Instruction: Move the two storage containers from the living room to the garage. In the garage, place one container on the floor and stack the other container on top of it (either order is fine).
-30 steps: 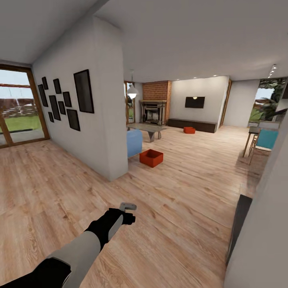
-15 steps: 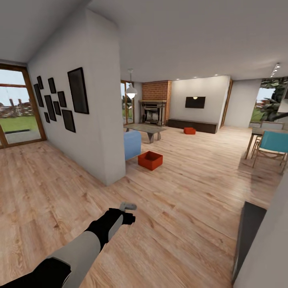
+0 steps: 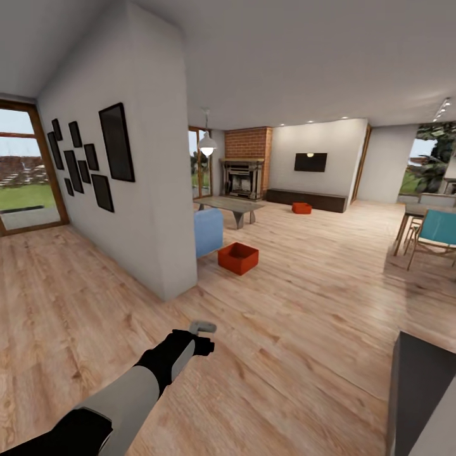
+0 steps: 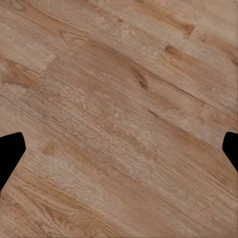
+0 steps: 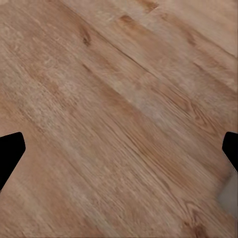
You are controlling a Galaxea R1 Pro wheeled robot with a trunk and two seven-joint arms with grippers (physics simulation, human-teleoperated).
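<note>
Two orange-red storage containers stand on the light wood-plank floor of the living room ahead of me. The nearer container (image 3: 238,258) sits beside the end of the blue sofa (image 3: 208,231); the farther container (image 3: 301,208) lies by the long dark cabinet under the TV. My left arm reaches forward low in the head view, with its left gripper (image 3: 204,327) far short of both bins. In the left wrist view the left gripper (image 4: 119,148) is open over bare planks. The right gripper (image 5: 119,151) is open too, above wood floor.
A white partition wall (image 3: 158,209) with black frames stands left of the path to the sofa. A grey low table (image 3: 231,204) and brick fireplace (image 3: 244,171) lie beyond. A teal chair (image 3: 438,229) and table are at right, and a dark panel (image 3: 418,392) at lower right.
The whole view has shifted as the camera moved: the white wall at the right edge has slid mostly out of the picture and the partition has drawn nearer. My left arm holds the same pose.
</note>
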